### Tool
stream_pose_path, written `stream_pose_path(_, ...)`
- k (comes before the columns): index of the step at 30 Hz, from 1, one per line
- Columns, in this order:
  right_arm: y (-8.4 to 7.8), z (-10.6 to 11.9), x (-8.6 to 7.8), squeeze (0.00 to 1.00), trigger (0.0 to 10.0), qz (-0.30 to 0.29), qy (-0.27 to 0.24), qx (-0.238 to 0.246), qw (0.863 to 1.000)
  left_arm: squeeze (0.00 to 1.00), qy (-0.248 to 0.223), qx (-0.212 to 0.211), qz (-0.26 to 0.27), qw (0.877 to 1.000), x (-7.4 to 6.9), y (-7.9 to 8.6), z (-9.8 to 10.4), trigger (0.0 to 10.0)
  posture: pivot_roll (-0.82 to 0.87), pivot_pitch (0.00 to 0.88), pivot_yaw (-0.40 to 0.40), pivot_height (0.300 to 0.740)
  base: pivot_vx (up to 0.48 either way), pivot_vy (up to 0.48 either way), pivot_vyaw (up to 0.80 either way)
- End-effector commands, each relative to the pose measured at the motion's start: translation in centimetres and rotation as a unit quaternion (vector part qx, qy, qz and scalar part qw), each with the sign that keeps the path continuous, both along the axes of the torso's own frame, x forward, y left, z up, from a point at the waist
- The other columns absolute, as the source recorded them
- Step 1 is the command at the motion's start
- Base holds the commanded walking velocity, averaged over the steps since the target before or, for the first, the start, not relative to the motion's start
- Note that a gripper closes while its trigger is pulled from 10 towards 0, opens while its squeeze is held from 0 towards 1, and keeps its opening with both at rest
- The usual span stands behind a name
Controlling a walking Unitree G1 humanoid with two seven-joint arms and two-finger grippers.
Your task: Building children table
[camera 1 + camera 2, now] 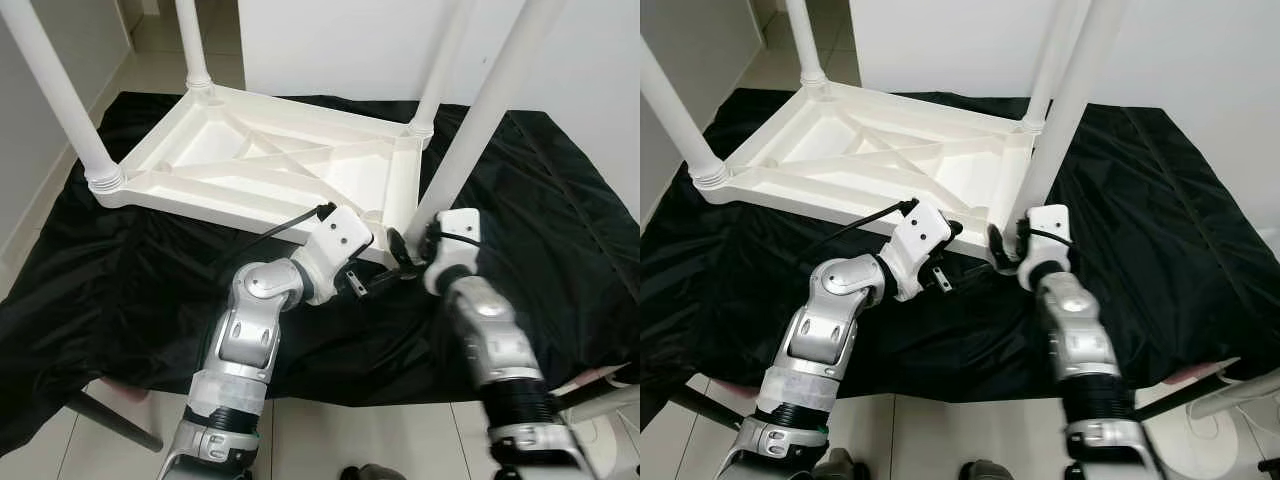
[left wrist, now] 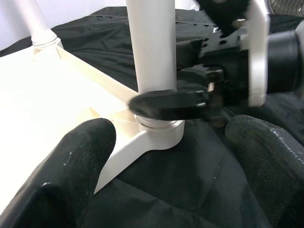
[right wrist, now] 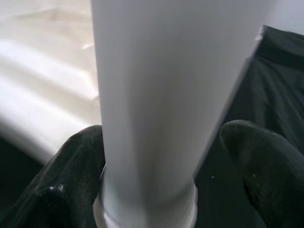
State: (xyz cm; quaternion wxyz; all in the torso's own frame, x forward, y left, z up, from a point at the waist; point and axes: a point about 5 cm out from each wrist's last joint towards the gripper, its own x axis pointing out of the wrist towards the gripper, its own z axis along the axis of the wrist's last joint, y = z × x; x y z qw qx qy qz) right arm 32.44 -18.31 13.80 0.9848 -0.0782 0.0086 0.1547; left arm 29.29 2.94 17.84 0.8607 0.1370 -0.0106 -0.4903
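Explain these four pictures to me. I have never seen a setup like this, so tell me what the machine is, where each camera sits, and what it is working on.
This is a walking robot with two silver arms, each ending in a pair of black fingers. The two wide pictures come from cameras in its head, looking down. The two close-ups come from cameras on its wrists, looking along the fingers.

A white plastic table lies upside down on a black sheet over a raised work table, legs pointing up. Both arms reach for the nearest corner leg. The right gripper has its fingers around the leg's base, one on each side, though a firm grip cannot be confirmed. The left gripper hovers open beside that same corner.
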Motion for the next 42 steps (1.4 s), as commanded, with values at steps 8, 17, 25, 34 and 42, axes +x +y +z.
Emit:
stream_pose_path(8,0.3,-0.2,0.7,0.0,10.0,0.102,0.011,-0.042,0.994,0.0,-0.028,-0.014,0.105,0.994,1.0,0.5,0.3,10.0,-0.02,0.0,-0.032,0.74,0.0,0.0,0.0)
stream_pose_path(17,1.4,-0.8,2.3,0.0,0.3,0.184,0.033,-0.062,0.98,0.0,-0.036,-0.012,0.101,0.994,1.1,0.4,0.6,10.0,0.0,0.0,-0.029,0.74,0.0,0.0,0.0)
stream_pose_path(25,1.1,-1.5,2.2,0.0,0.0,0.196,0.05,-0.065,0.977,0.0,-0.037,-0.013,0.105,0.994,1.1,0.5,0.6,10.0,0.0,0.0,-0.035,0.74,0.0,0.0,0.0)
stream_pose_path(34,0.5,-1.6,2.3,0.0,10.0,0.167,0.046,-0.005,0.985,0.0,-0.036,-0.015,0.104,0.994,1.0,0.3,0.6,10.0,-0.01,0.0,-0.034,0.74,0.0,0.0,0.0)
stream_pose_path(42,1.0,-1.4,2.3,0.0,10.0,0.048,0.034,0.024,0.998,0.0,-0.031,-0.016,0.107,0.994,0.9,0.5,0.3,10.0,-0.02,0.0,-0.038,0.74,0.0,0.0,0.0)
